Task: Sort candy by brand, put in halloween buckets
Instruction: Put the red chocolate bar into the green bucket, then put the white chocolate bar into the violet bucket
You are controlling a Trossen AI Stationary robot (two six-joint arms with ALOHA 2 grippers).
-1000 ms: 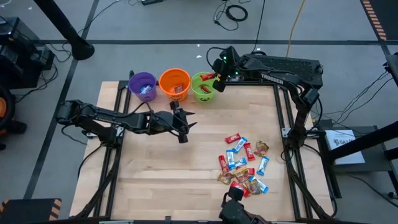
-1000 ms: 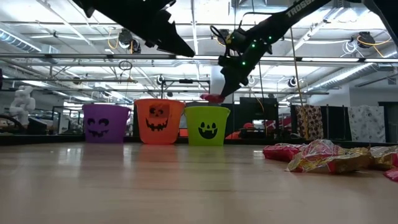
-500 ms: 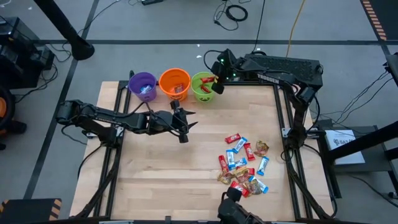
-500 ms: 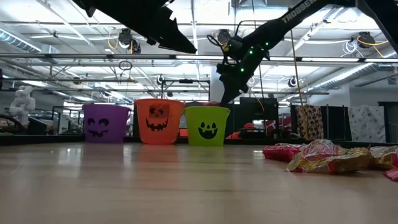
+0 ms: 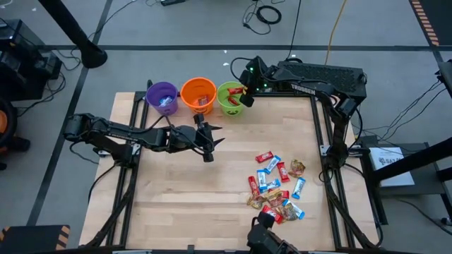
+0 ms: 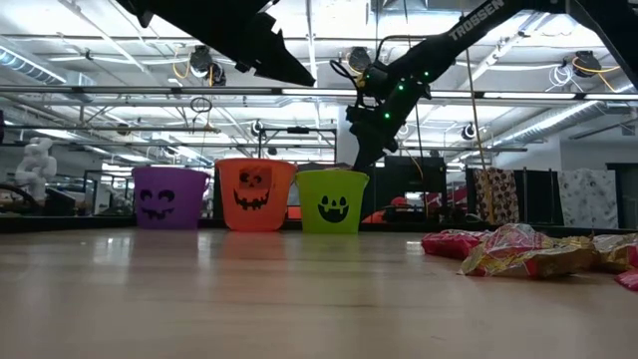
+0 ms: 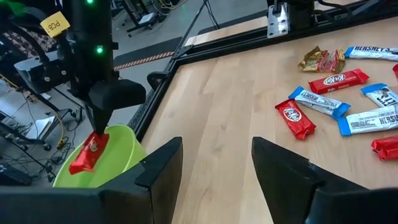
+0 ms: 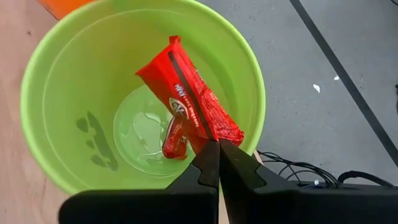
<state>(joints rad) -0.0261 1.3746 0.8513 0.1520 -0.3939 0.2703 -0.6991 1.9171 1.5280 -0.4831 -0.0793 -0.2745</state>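
Sorting partly done: right pincer [image 8: 217, 163] pinched shut on a red candy bar [image 8: 189, 99] over the green bucket [image 5: 229, 99], one red already inside; left pincer [image 5: 207, 143] wide, empty; candy pile [image 5: 276, 185] remains on tabletop [image 5: 176, 197].

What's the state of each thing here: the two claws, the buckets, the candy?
right gripper: shut on a red candy bar, over the green bucket
left gripper: open, empty, above the table
green bucket: upright, one red bar inside
orange bucket, purple bucket: upright
candy pile: loose on table
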